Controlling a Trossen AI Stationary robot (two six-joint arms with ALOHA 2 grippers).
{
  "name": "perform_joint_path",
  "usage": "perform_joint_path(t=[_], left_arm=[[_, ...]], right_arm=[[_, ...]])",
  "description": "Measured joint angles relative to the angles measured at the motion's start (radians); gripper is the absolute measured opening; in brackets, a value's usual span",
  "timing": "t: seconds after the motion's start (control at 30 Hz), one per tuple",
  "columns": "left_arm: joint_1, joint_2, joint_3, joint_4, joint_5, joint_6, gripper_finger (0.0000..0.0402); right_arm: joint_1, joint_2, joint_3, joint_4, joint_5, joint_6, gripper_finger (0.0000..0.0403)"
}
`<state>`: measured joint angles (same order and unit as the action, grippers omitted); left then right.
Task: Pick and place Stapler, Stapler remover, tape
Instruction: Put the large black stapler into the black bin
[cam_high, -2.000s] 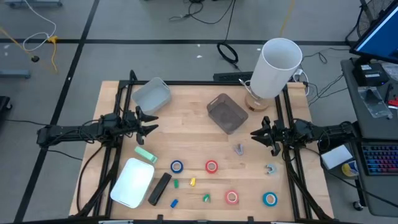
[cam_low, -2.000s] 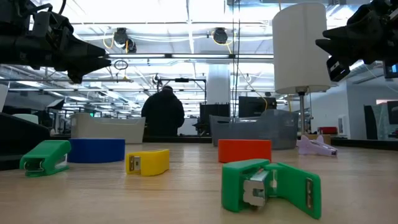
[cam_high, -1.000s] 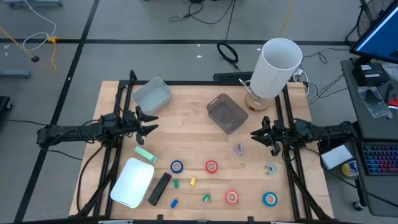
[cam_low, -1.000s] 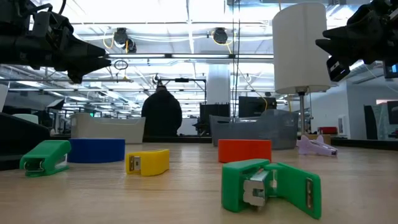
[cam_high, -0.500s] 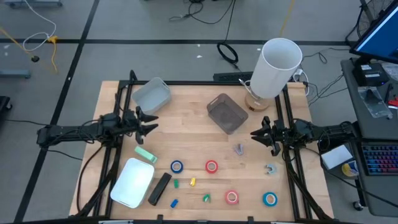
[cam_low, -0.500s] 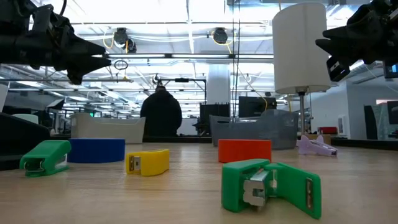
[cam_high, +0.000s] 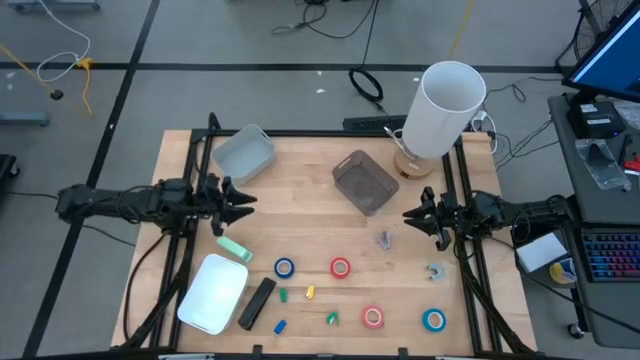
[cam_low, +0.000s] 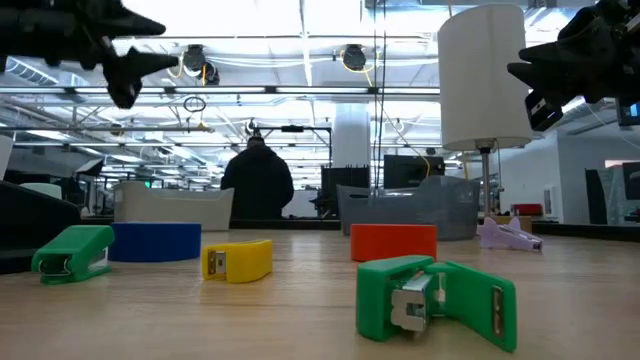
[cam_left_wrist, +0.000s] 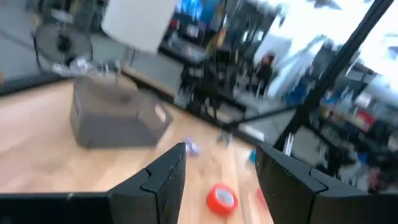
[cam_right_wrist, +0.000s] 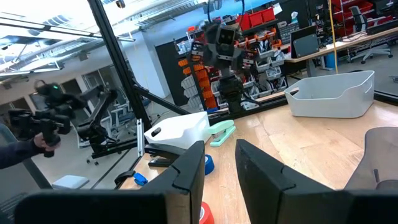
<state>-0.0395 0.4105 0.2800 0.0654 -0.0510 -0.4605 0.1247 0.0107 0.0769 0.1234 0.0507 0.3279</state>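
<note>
A black stapler (cam_high: 257, 302) lies near the front left, beside a white bin (cam_high: 212, 293) and a light green piece (cam_high: 233, 248). Two blue tape rolls (cam_high: 285, 267) (cam_high: 433, 320) and two red ones (cam_high: 340, 267) (cam_high: 372, 317) lie flat on the wood. Small green, yellow and blue stapler removers (cam_high: 309, 292) lie among them; in the low view one green remover (cam_low: 435, 300) is nearest. My left gripper (cam_high: 250, 205) (cam_left_wrist: 219, 158) hovers open at the left side, high above the table. My right gripper (cam_high: 407, 214) (cam_right_wrist: 219, 149) hangs at the right side, slightly open, with nothing between its fingers.
Two grey bins stand at the back, one at the back left (cam_high: 245, 153) and a darker one at the middle (cam_high: 364, 182). A tall white cylinder (cam_high: 447, 108) stands at the back right. A pale purple piece and a light blue one lie near the right gripper. A person stands beyond the table (cam_low: 258, 185).
My left gripper has gone up, well above where it hung, and has rolled about its own pointing line while staying open. The right gripper and the things on the table have kept still.
</note>
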Motion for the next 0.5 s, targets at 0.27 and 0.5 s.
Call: perform_joint_path(t=[0.27,0.5], left_arm=[[-0.175,0.398,0.364,-0.326,-0.010,-0.117,0.0191],[-0.322,0.718,0.621,-0.566,0.027,-0.401,0.0191]], right_arm=[[0.000,0.000,0.000,0.000,0.000,0.000,0.0084],[0.000,0.000,0.000,0.000,0.000,0.000,0.0084]])
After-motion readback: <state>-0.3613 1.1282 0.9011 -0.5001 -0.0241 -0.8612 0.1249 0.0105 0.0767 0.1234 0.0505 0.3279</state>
